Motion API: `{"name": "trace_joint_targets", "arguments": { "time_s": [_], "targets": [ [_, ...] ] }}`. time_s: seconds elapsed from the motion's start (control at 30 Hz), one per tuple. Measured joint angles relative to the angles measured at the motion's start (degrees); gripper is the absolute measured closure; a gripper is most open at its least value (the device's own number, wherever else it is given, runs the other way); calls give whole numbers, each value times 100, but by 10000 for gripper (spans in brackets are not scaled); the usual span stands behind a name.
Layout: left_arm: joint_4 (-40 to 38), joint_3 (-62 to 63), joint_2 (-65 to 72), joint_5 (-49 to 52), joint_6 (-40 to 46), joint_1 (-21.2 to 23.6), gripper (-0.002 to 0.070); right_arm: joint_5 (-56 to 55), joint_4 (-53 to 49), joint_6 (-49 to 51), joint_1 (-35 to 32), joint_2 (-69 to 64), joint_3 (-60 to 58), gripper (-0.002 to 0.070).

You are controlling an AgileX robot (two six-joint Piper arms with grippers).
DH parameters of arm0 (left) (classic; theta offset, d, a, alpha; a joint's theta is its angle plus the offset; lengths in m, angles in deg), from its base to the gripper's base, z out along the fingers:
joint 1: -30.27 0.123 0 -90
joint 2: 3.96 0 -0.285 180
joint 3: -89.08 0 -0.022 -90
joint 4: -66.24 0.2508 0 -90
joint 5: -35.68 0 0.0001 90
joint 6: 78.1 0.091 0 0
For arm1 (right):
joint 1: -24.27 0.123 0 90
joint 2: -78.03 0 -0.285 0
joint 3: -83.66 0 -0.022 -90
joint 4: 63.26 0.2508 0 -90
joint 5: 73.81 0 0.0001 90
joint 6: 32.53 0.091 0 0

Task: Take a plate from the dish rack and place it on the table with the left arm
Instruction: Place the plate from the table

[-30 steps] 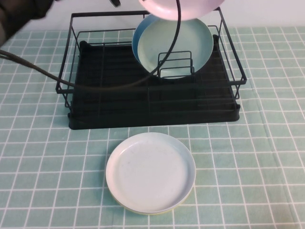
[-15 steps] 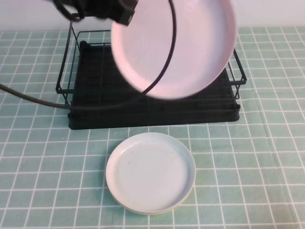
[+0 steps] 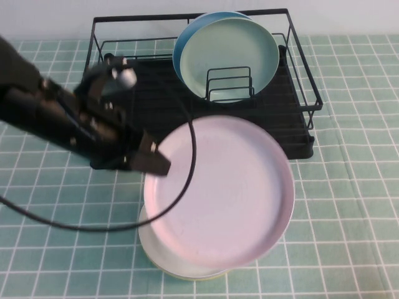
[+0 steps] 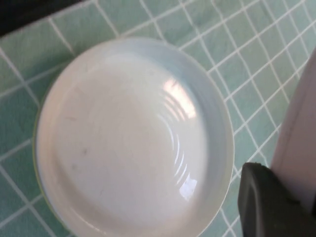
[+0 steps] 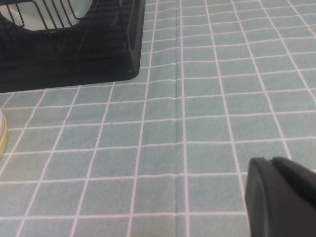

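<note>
High view: a table (image 3: 349, 205) covered in a mint-green cloth with a white square grid fills the scene, and a plain pale wall runs behind its far edge. A black wire dish rack (image 3: 112, 81) sits at the middle of the far edge, with a mint-green plate (image 3: 227, 56) standing upright in its dividers. The left arm (image 3: 50, 115) reaches in from the left edge, trailing a black cable (image 3: 181, 177). Its left gripper (image 3: 153, 156) is clamped on the left rim of the pale pink plate (image 3: 224, 193). That plate is held out of the rack, face up and tilted, over the near middle of the table, directly above a white plate (image 3: 181, 266) lying flat on the cloth; whether the two touch is unclear.

In the left wrist view the white plate (image 4: 133, 138) fills the frame beneath one dark fingertip (image 4: 271, 202).

In the right wrist view the right gripper (image 5: 279, 195) hangs over bare cloth by the rack's corner; it is closed.
</note>
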Motion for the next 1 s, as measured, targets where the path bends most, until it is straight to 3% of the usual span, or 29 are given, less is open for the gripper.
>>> {"name": "trace_joint_targets", "arguments": {
  "time_s": [0.37, 0.7, 0.83, 1.0],
  "targets": [
    [-184, -1393, 80, -1757, 285, -2, 655, 0, 0, 0, 0, 0, 0, 694],
    [-238, -1447, 679, -2115, 561, -2, 645, 0, 0, 0, 0, 0, 0, 694],
    [-159, -1447, 733, -2125, 662, -2, 566, 0, 0, 0, 0, 0, 0, 694],
    [0, -1447, 733, -2164, 683, -2, 356, 0, 0, 0, 0, 0, 0, 694]
  ]
}}
